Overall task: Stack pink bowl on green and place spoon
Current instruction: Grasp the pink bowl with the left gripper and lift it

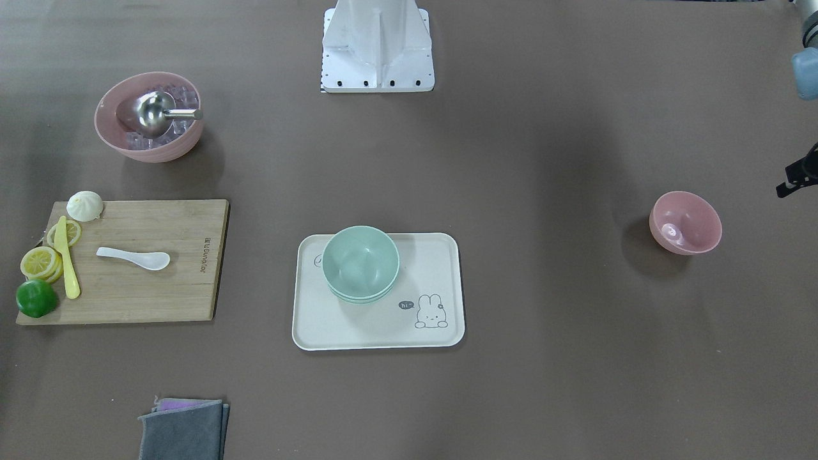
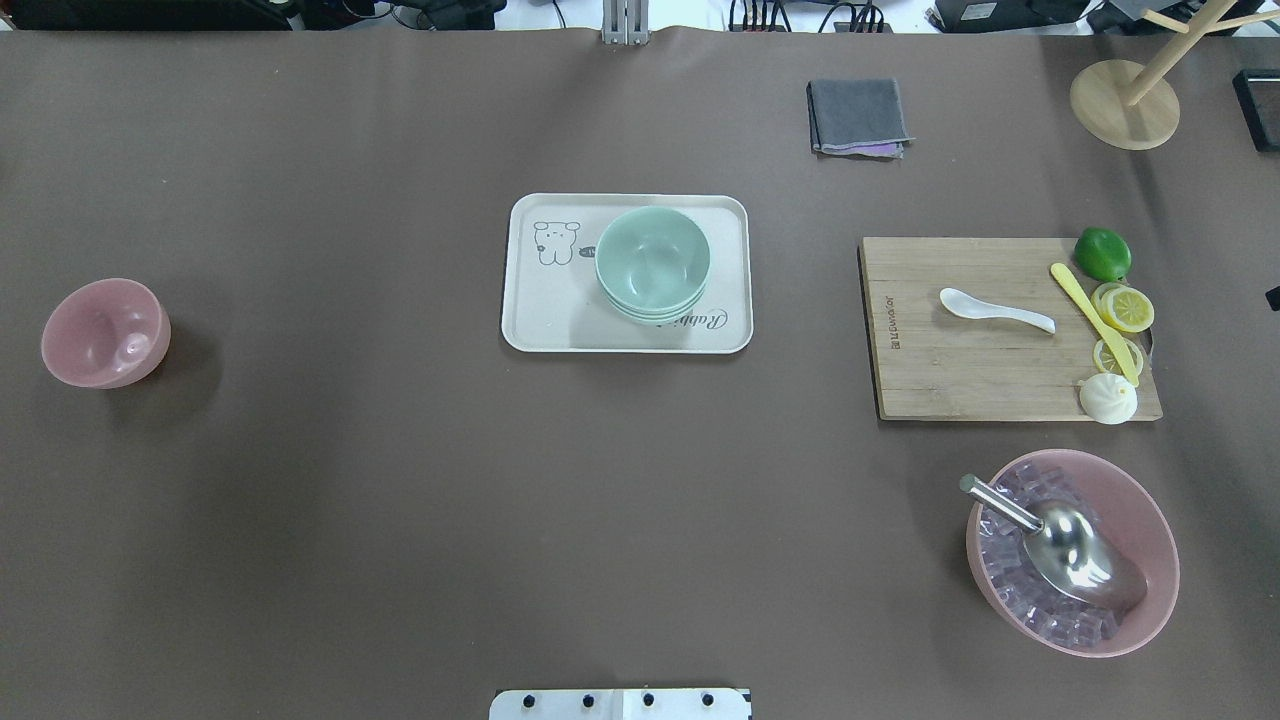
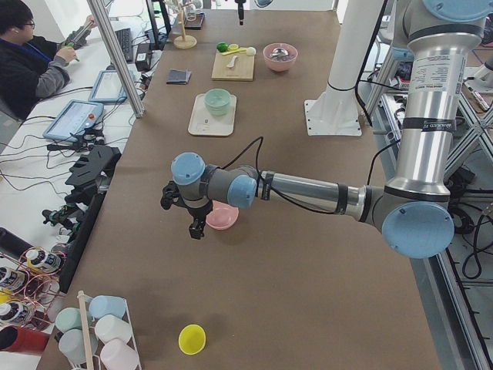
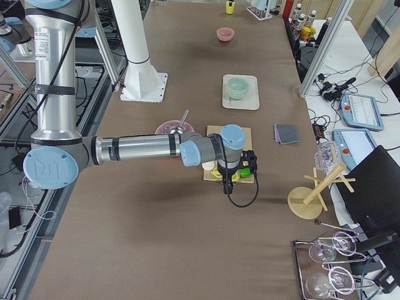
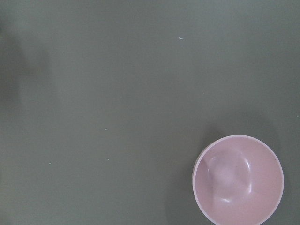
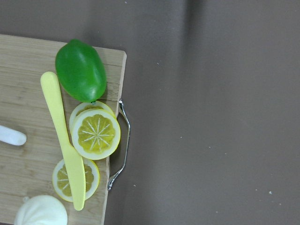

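Observation:
A small empty pink bowl point(image 1: 685, 222) stands alone on the brown table, seen in the overhead view point(image 2: 104, 333) at far left and in the left wrist view point(image 5: 238, 179) at lower right. Stacked green bowls point(image 2: 652, 262) sit on a cream tray point(image 2: 530, 320) at mid-table. A white spoon point(image 2: 995, 311) lies on a wooden cutting board point(image 2: 960, 380). My left gripper point(image 3: 185, 214) hovers above and beside the pink bowl; I cannot tell if it is open. My right gripper point(image 4: 232, 178) hovers over the board's lime end; I cannot tell its state.
On the board lie a lime point(image 6: 80, 70), lemon slices point(image 6: 96, 133), a yellow knife point(image 6: 63, 140) and a white bun point(image 2: 1107, 398). A large pink bowl point(image 2: 1150, 520) holds ice cubes and a metal scoop point(image 2: 1070, 545). A grey cloth point(image 2: 858, 116) lies at the far side.

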Controlling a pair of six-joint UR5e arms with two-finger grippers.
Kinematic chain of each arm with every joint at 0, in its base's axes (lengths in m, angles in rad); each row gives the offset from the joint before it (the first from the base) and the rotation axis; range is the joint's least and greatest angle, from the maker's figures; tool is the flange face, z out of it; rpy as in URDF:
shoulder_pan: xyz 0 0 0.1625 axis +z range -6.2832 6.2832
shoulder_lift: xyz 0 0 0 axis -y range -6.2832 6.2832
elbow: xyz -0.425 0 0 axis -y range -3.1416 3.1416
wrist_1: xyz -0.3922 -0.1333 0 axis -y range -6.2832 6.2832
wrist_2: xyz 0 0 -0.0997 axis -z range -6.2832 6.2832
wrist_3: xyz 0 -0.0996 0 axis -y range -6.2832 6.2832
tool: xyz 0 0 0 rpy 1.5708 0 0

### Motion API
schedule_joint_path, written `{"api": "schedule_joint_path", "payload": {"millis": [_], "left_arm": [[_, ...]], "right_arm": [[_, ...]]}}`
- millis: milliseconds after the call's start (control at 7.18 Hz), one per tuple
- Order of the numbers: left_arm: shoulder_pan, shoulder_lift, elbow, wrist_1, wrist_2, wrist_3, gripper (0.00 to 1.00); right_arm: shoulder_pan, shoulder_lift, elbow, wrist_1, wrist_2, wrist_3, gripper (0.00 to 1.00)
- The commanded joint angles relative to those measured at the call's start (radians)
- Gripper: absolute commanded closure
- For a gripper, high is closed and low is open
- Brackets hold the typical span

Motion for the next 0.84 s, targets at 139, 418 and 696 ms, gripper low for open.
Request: {"api": "schedule_joint_path", "payload": {"millis": [139,418,696], "left_arm": [[0.144,-0.008,0.237,-0.422,0.02,-0.239,0.02],[0.212,-0.008,0.267,-0.56,0.02,-0.355,0.04],[0.218,-0.008,0.269,-0.562,0.02,-0.355,0.72]], "right_arm": [[-0.058,0.002,-0.012,0.086,-0.034,0.111,0.0],[-0.058,0.0,-0.011,0.087,-0.034,0.111,0.0],[-0.058,0.0,-0.012,0.087,-0.034,0.111,0.0]]}}
